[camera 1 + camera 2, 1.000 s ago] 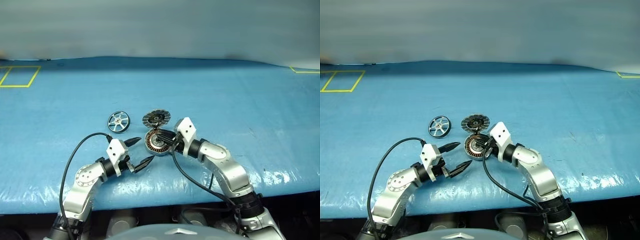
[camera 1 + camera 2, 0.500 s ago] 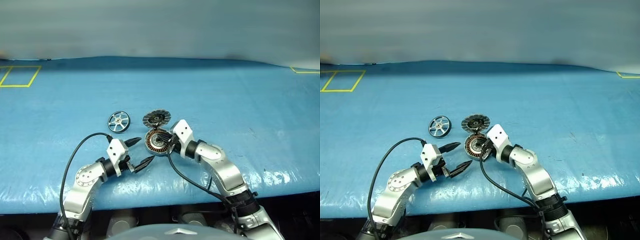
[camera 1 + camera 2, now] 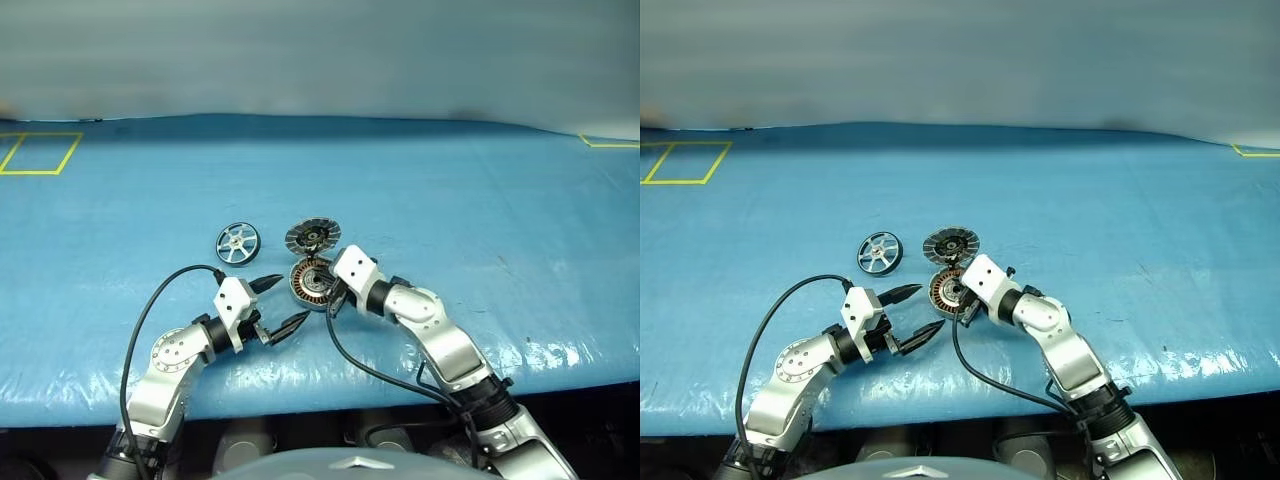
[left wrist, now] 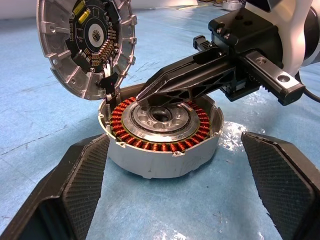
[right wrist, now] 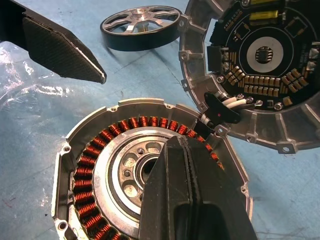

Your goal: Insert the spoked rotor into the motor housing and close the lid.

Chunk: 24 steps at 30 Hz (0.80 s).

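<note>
Right end effector (image 4: 150,95) shifted left over motor housing (image 3: 312,284), fingers shut

I find no legible text, label, brand or number anywhere; the chips on the lid's (image 5: 260,70) circuit board carry no readable markings.

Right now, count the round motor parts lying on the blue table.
3: the spoked rotor lies apart to the left, the motor housing nearest the robot, and the lid open behind it, joined at its rim.
</note>
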Tool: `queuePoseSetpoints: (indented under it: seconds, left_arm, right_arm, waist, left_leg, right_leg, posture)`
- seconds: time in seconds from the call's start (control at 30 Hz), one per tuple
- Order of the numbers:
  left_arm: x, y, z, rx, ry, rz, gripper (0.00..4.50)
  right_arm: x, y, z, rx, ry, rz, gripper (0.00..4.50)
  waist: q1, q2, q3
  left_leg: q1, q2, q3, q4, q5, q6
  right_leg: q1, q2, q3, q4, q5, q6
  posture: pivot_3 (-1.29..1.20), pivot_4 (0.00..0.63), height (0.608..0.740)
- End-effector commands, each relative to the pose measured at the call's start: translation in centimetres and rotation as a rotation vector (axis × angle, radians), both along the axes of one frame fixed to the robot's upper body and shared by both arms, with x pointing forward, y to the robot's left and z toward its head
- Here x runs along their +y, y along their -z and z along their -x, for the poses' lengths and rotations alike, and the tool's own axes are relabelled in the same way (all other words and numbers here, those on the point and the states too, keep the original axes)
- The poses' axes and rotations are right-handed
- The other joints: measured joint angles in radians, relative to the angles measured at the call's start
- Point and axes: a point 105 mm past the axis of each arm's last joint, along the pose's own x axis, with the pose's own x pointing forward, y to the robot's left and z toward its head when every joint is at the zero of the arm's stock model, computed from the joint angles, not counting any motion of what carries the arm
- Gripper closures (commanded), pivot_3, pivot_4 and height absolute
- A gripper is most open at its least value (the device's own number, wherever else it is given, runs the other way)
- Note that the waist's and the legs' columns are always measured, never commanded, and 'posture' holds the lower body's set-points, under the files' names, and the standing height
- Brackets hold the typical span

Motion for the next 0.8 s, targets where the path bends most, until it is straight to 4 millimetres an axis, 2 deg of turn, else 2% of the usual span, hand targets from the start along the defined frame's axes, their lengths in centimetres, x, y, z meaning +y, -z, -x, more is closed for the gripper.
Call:
queuePoseSetpoints:
  seconds: [0.03,0.27,0.43,0.53,0.67,0.8]
  left_arm:
    - [-0.6,-1.5,0.0,-0.055,0.017,0.025,0.0]
    - [-0.6,-1.5,0.0,-0.053,0.018,0.026,0.0]
    - [-0.6,-1.5,0.0,-0.051,0.019,0.03,0.0]
    - [-0.7,-1.5,0.0,-0.05,0.017,0.039,0.0]
    - [-0.7,-1.5,0.0,-0.052,0.017,0.038,0.0]
    - [-0.6,-1.5,0.0,-0.052,0.014,0.036,0.0]
  right_arm:
    - [-0.5,2.2,0.7,0.06,0.001,0.078,4.49]
    - [-0.6,2.8,0.7,0.067,0.009,0.118,4.49]
    - [1.1,-0.4,1.1,0.111,-0.009,-0.172,4.49]
    - [1.3,-1.2,1.1,0.131,-0.009,-0.244,4.49]
    - [0.7,0.5,0.6,0.115,0.01,-0.099,4.49]
    - [0.3,1.0,0.6,0.144,0.028,-0.092,4.49]
  waist:
    - [0.0,0.0,0.0]
    - [0.0,0.0,-0.001]
    - [0.0,-0.001,-0.002]
    - [0.0,0.0,-0.001]
    - [0.0,0.0,-0.001]
    - [0.0,0.0,-0.001]
  left_leg:
    - [0.0,0.0,0.0,0.0,0.0,0.0]
    - [0.001,0.0,0.0,0.0,0.0,0.0]
    - [0.0,0.0,0.0,0.0,0.0,0.0]
    - [-0.002,0.0,0.0,0.0,0.0,0.0]
    - [-0.002,0.0,0.0,0.0,0.0,0.0]
    - [-0.001,0.0,-0.001,0.0,0.0,0.0]
  right_leg:
    - [0.0,0.0,0.0,0.0,0.0,0.0]
    - [0.0,0.0,0.0,0.0,0.0,0.0]
    - [0.0,0.0,0.0,0.0,0.0,-0.001]
    - [-0.001,0.0,0.0,0.0,0.001,-0.001]
    - [-0.001,-0.001,0.0,0.0,0.001,-0.001]
    - [-0.001,0.0,-0.001,0.0,0.0,-0.001]
  posture:
    - [0.0,0.15,0.74]
    - [0.0,0.15,0.74]
    - [0.0,0.15,0.74]
    - [0.0,0.15,0.74]
    - [0.0,0.15,0.74]
    - [0.0,0.15,0.74]
